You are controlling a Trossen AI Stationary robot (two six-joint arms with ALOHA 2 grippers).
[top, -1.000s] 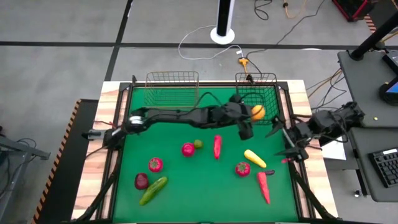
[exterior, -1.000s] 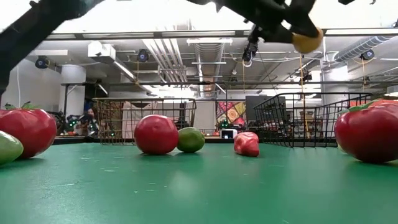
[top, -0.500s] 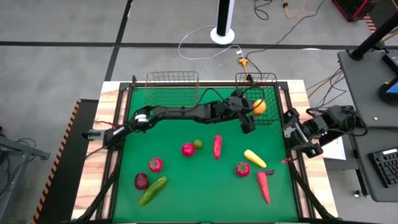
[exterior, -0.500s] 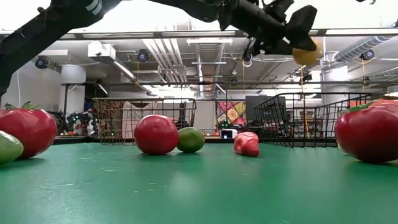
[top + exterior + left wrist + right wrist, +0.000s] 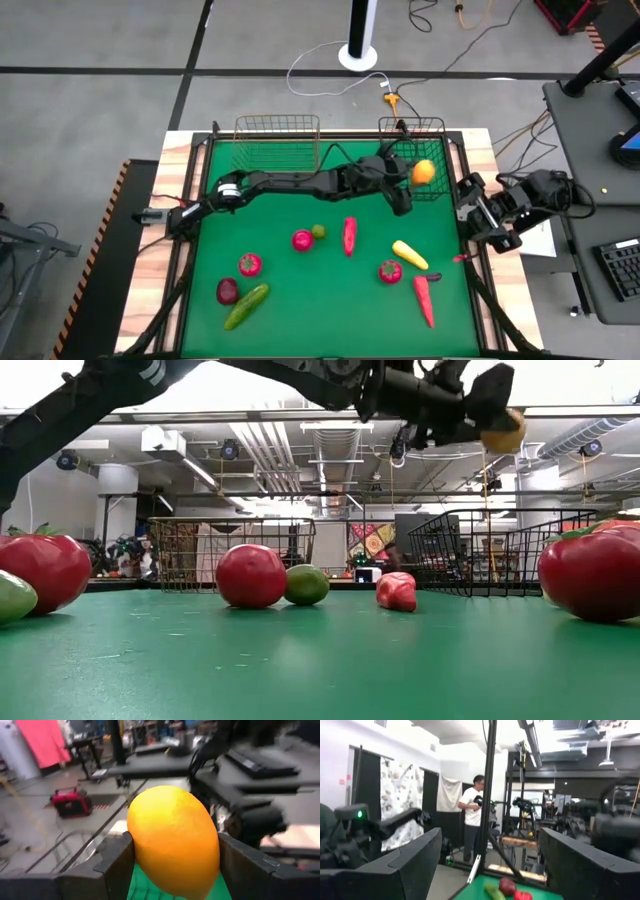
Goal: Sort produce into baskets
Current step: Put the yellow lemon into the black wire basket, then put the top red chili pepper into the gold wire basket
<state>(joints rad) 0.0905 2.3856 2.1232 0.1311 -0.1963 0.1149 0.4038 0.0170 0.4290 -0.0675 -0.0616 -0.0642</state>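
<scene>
The left gripper is clamping a smooth, egg-shaped orange-yellow mango above the black wire basket. Beside that basket, the right gripper is waiting, fingers spread wide.

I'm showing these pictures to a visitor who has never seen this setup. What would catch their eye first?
Most likely the orange-yellow mango clamped in the left claw, held high over the dark wire basket at the table's far right corner. Next, the bright toy produce scattered on the green mat, such as the red chili mid-table and the green cucumber near the front left.
</scene>
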